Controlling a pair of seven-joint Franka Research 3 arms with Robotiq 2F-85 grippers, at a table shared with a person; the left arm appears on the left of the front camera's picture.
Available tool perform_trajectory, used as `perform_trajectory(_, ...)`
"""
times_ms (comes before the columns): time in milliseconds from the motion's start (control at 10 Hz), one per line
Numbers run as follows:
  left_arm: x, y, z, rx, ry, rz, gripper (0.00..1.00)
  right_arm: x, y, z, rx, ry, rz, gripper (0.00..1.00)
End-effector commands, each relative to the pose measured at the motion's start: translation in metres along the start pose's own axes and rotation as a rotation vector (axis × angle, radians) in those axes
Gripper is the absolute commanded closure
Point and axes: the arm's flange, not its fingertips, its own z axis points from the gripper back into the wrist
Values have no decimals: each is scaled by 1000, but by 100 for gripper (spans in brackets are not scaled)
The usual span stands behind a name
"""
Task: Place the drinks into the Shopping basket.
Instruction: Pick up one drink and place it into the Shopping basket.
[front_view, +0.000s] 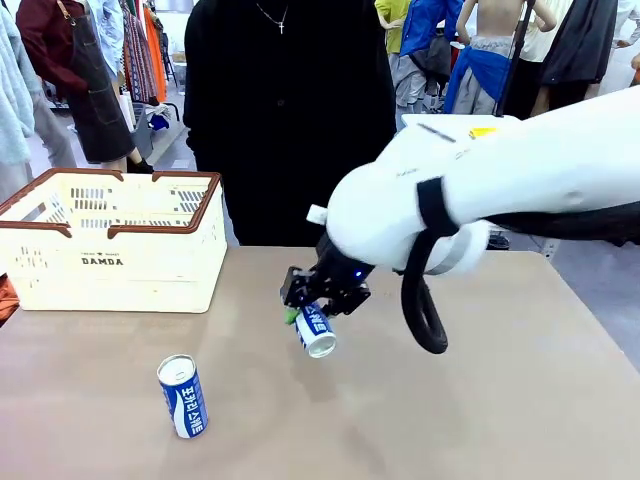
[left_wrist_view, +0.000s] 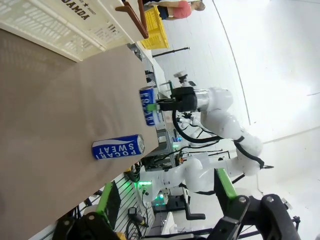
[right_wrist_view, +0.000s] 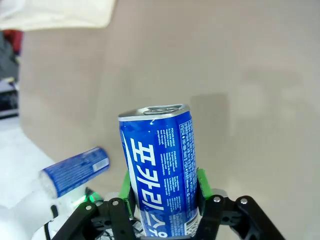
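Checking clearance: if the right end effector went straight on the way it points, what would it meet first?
Most likely the table, with the blue can it grips touching top first. The right end effector points down at a bare patch; the other can lies off to one side. Depth is unclear.

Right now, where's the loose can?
Front view: the loose can is on the table, left of centre, nearer the robot than the Shopping basket and left of the right gripper holding the other can.

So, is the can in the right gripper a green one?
No, the can in the right gripper is blue with white Korean lettering.
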Motion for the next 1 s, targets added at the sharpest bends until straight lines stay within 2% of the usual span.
perform_trajectory(0,0,-2,0,-18,-12,-22,0,15,17,-28,-73,-17,-30,100)
perform_trajectory(500,0,-2,0,-18,-12,-22,0,20,16,-66,-163,13,-68,100)
perform_trajectory(900,0,-2,0,-18,-12,-22,0,24,8,-81,-183,16,-68,100)
